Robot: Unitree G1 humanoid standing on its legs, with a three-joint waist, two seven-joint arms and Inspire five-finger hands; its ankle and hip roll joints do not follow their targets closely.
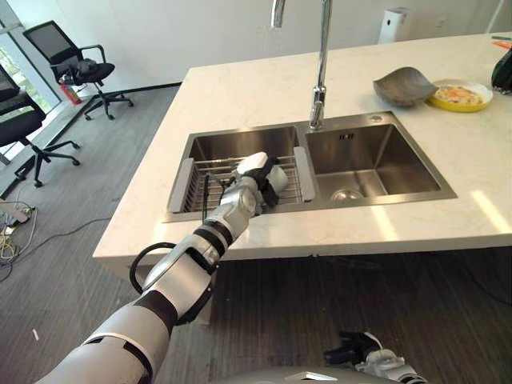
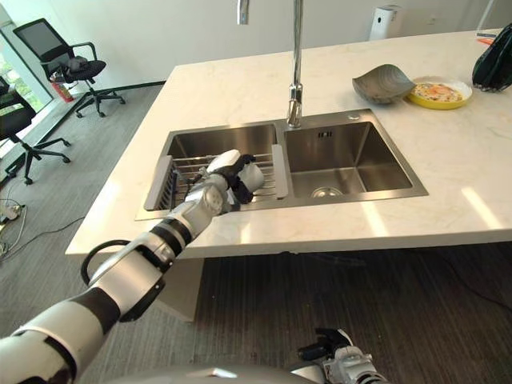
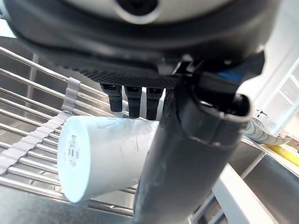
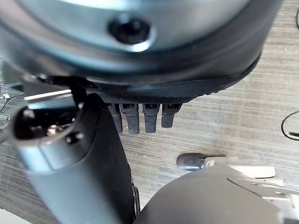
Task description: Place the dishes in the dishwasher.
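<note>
My left hand [image 1: 250, 186] reaches over the left basin of the steel sink [image 1: 376, 160] and is open around a white cup [image 3: 103, 154]. The cup [image 2: 251, 176] lies on its side between thumb and fingers [image 3: 133, 100], just above the wire rack [image 1: 200, 180] that spans that basin. I cannot tell whether the cup touches the rack. A grey bowl [image 1: 404, 85] and a yellow plate with food on it [image 1: 460, 96] sit on the counter at the back right. My right hand [image 1: 356, 350] hangs low over the floor, its fingers [image 4: 140, 119] relaxed and holding nothing.
A tall faucet [image 1: 320, 72] rises between the two basins. A dark object [image 1: 502, 72] sits at the counter's far right edge, and a white appliance [image 1: 395, 24] stands behind the counter. Office chairs [image 1: 76, 68] stand on the grey floor to the left.
</note>
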